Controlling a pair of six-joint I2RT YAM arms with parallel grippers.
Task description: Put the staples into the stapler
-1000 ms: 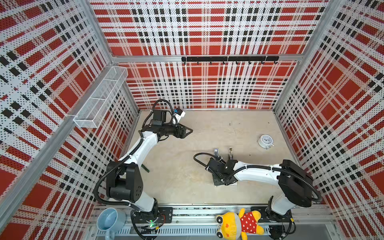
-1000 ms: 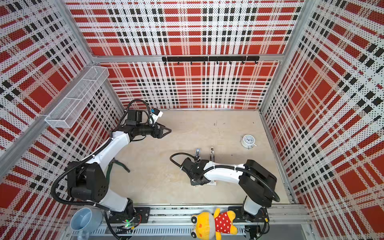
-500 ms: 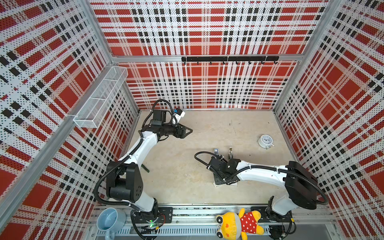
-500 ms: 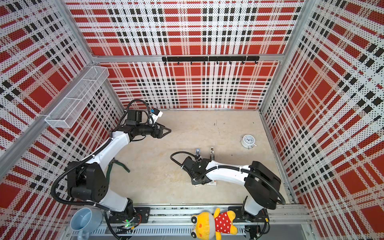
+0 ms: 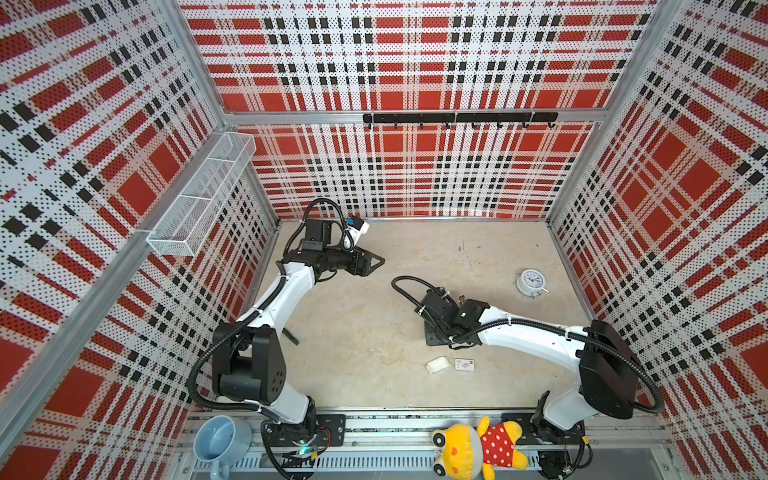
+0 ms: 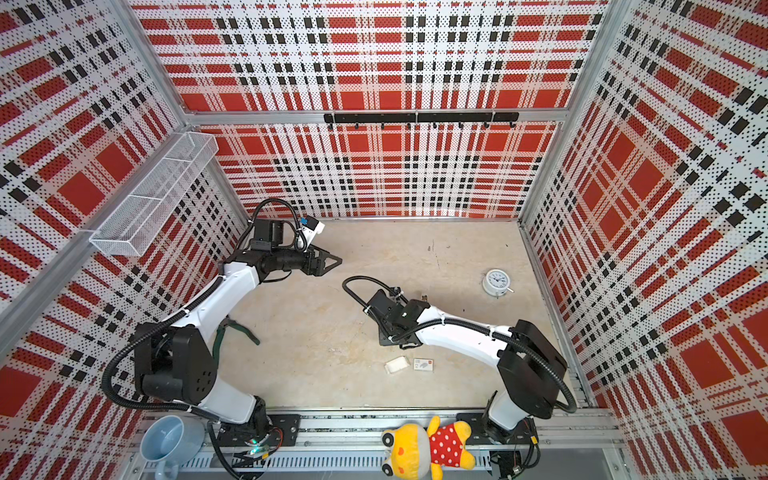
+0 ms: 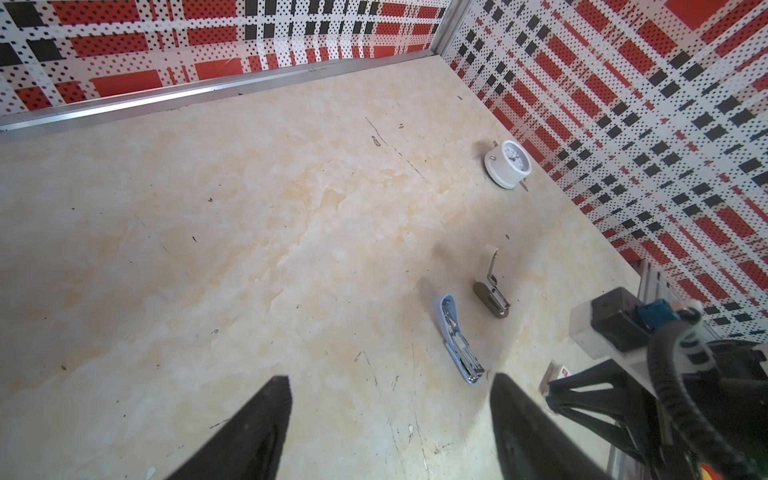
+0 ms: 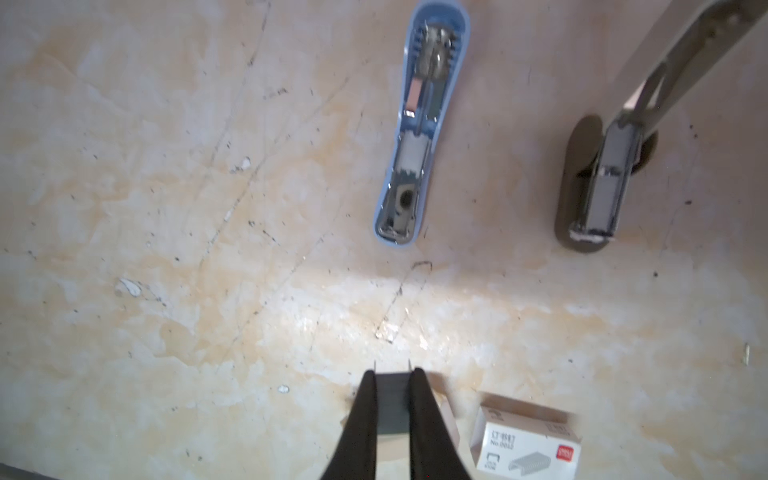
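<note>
Right end effector (image 8: pixel 392 376) grips staples (image 8: pixel 392 405) near tray (image 5: pixel 437 365)

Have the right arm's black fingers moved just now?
Yes. The right fingers, shut on the silver-grey staples, covered the white card tray earlier; in a top view they now sit clear of it, nearer the back wall.

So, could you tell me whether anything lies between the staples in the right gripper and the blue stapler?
Nothing visible does: only bare tabletop separates the staples, held in the right gripper, from the open stapler. The grey-beige stapler and the white sleeve sit aside.
</note>
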